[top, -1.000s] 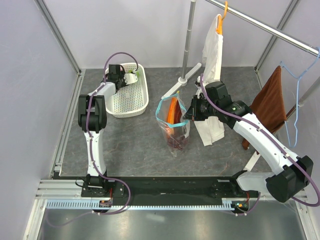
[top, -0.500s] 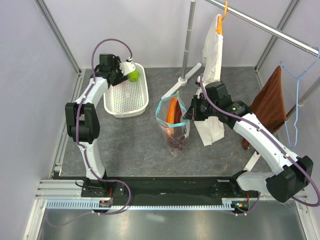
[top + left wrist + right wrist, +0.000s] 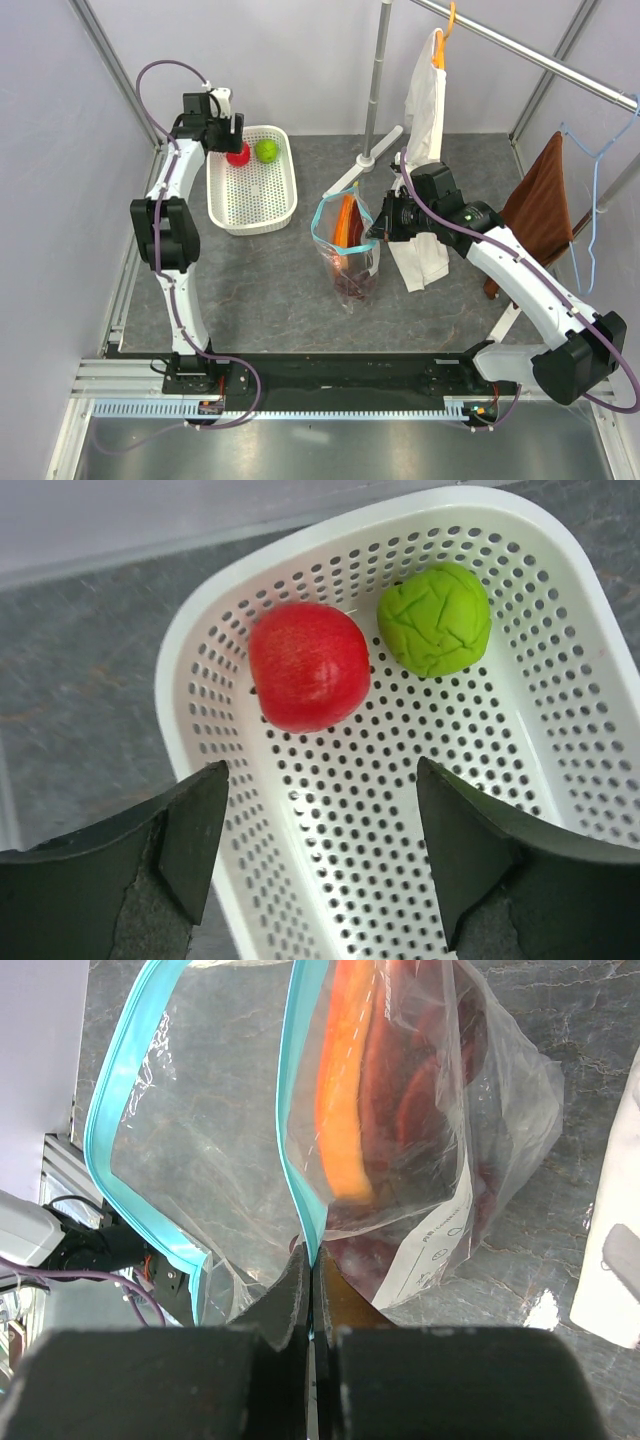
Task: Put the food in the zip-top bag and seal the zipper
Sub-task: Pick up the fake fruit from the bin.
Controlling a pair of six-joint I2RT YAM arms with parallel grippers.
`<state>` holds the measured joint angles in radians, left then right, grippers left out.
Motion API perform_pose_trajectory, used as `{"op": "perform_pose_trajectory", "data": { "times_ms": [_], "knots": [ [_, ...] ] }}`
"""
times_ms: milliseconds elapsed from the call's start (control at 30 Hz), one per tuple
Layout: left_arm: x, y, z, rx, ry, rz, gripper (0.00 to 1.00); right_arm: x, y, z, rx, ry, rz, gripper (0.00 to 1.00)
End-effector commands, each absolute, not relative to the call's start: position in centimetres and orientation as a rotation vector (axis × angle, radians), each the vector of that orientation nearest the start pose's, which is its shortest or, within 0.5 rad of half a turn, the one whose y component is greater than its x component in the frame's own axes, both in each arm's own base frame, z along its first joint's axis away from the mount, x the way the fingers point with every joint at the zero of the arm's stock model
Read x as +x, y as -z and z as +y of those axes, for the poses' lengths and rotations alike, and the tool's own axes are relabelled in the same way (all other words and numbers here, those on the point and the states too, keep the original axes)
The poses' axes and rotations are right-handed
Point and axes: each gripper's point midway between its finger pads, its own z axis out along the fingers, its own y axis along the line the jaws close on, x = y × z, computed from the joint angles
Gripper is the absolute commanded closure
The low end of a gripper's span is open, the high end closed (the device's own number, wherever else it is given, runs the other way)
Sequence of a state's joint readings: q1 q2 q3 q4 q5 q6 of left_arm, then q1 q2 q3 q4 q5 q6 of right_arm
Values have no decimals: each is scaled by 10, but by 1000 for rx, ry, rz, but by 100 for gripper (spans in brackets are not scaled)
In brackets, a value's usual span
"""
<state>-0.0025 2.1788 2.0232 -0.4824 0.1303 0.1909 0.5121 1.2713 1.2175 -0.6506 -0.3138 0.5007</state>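
The right gripper (image 3: 308,1260) is closed fully on the teal zipper strip (image 3: 298,1110) of the clear floppy zip-top bag (image 3: 347,262). This apparently keeps the mouth raised and open above the grey table (image 3: 270,290), with the orange-and-maroon papaya slice (image 3: 345,1080) already inside. The left gripper (image 3: 320,780), its arm stretched to the far-left corner and pointed downward, hovers with jaws spread wide and empty over the white perforated plastic basket (image 3: 560,550), where the red apple (image 3: 308,666) and green round fruit (image 3: 435,617) lie side by side.
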Motion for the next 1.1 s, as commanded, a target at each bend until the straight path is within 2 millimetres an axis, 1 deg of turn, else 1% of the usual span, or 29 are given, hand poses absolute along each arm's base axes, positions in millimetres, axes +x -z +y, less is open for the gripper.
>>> {"op": "perform_pose_trajectory", "data": {
  "times_ms": [0, 133, 200, 233, 267, 367, 400, 467, 500, 567, 633, 700, 733, 800, 833, 933, 967, 1067],
  "knots": [
    [606, -167, -31, -8, 209, 2207, 16, 269, -240, 233, -189, -871, 2354, 100],
    [613, -153, -27, -35, 191, 2213, 16, 269, -237, 233, -192, -868, 2357, 100],
    [618, -146, -22, -46, 158, 2213, 16, 269, -237, 234, -191, -870, 2359, 100],
    [621, -147, -21, -43, 149, 2199, 16, 269, -236, 234, -190, -873, 2360, 100],
    [623, -140, -17, -54, 124, 2205, 16, 269, -235, 234, -188, -870, 2363, 100],
    [631, -134, -10, -59, 74, 2194, 16, 270, -235, 235, -185, -875, 2362, 100],
    [633, -126, -9, -60, 66, 2202, 15, 271, -235, 235, -184, -873, 2362, 100],
    [638, -125, -7, -63, 46, 2190, 15, 271, -236, 235, -184, -874, 2360, 100],
    [640, -118, -7, -62, 43, 2198, 14, 270, -237, 236, -186, -876, 2360, 100],
    [646, -118, -9, -58, 45, 2178, 13, 272, -238, 235, -183, -876, 2356, 100],
    [651, -112, -3, -78, 5, 2172, 12, 271, -237, 235, -182, -877, 2362, 100],
    [656, -114, -5, -73, 6, 2155, 11, 271, -237, 235, -180, -878, 2360, 100],
    [658, -106, -5, -70, 0, 2161, 10, 271, -236, 235, -178, -878, 2364, 100],
    [664, -106, -7, -62, -7, 2146, 9, 271, -235, 235, -175, -877, 2368, 100],
    [665, -100, -8, -59, -7, 2151, 9, 272, -236, 236, -176, -878, 2366, 100],
    [671, -97, -11, -48, 9, 2135, 9, 272, -234, 236, -176, -878, 2373, 100],
    [672, -92, -12, -45, 11, 2141, 9, 273, -234, 236, -177, -875, 2372, 100],
    [674, -87, -12, -56, 8, 2140, 9, 274, -234, 236, -173, -874, 2372, 100]
  ]
}}
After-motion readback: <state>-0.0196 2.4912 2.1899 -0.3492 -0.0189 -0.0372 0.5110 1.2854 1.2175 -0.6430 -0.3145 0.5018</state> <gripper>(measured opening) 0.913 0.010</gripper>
